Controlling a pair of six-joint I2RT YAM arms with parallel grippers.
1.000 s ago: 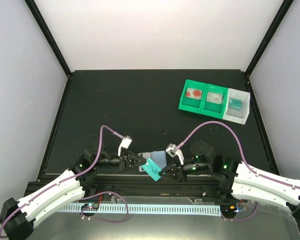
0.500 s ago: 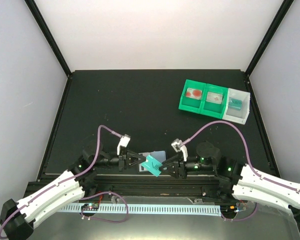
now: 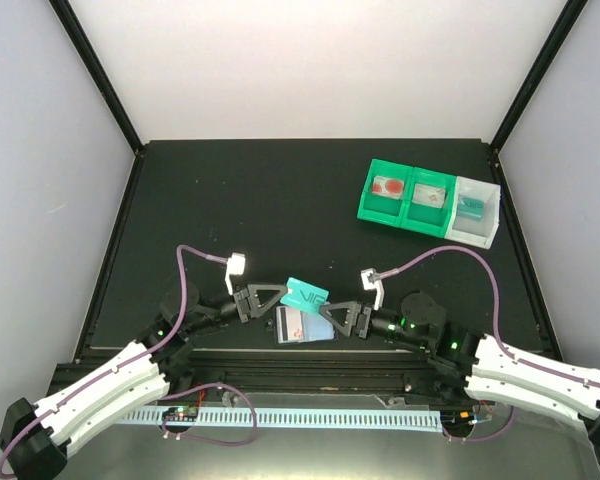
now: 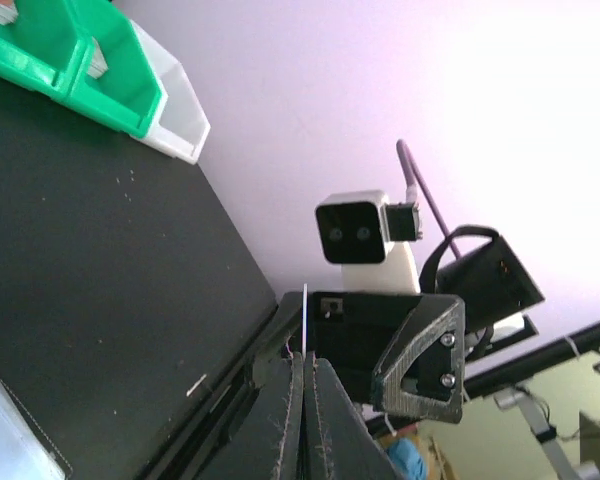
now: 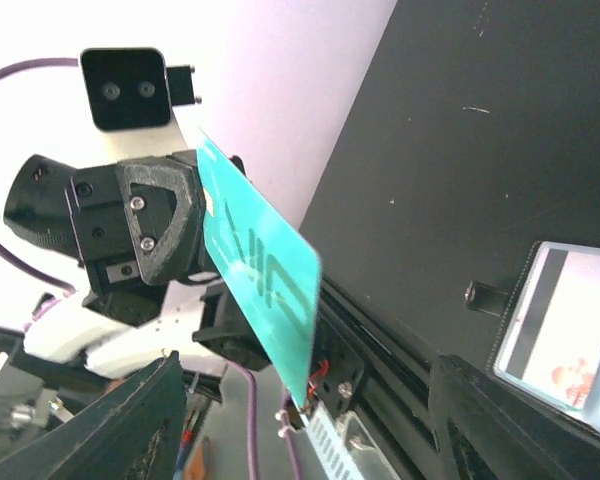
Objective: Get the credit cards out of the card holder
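Here the left gripper (image 3: 280,294) pinches a teal card (image 3: 307,294) by one edge, clear of the table (image 3: 240,200) — the right gripper (image 3: 332,317) stands spread, holding nothing. The holder (image 3: 300,327) lies open between them, near the front edge.

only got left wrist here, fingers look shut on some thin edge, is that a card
Observer: Yes. The left gripper pinches a teal card by one end, clear of the wallet.
Operator: is right holding it too
Observer: No. The right gripper is open, with nothing between its fingers.
Operator: wheres the wallet
Observer: The wallet lies open on the table between the two grippers, nearer the arm bases than the card.
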